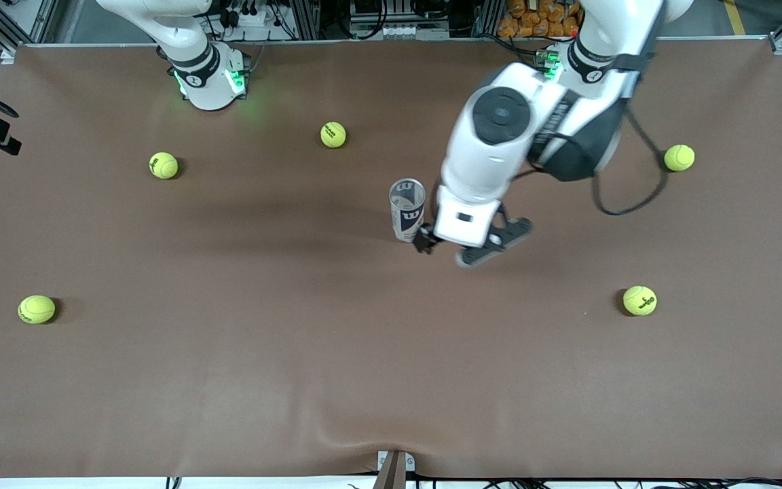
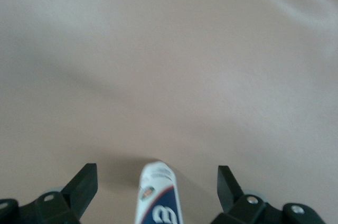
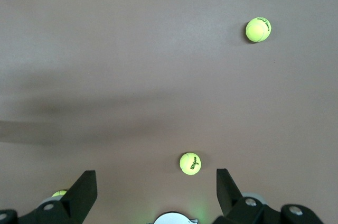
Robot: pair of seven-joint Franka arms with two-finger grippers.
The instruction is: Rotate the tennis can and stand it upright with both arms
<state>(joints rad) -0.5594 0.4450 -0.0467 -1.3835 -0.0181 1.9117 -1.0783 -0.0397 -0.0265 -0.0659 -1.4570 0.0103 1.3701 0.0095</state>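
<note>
Table [image 1: 296, 380]: brown covering, slightly wrinkled at the edge nearest the front camera. Tennis can [image 1: 407, 209] stands upright near the table's middle, open end up. Five tennis balls lie well apart around it: two toward the left arm's end [image 1: 679, 157] [image 1: 639, 300], two toward the right arm's end [image 1: 163, 165] [image 1: 36, 309], and one [image 1: 333, 134] between the arm bases, farther from the front camera than the can.

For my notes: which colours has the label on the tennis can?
White and navy on the tennis can, clearest in the front view.
</note>
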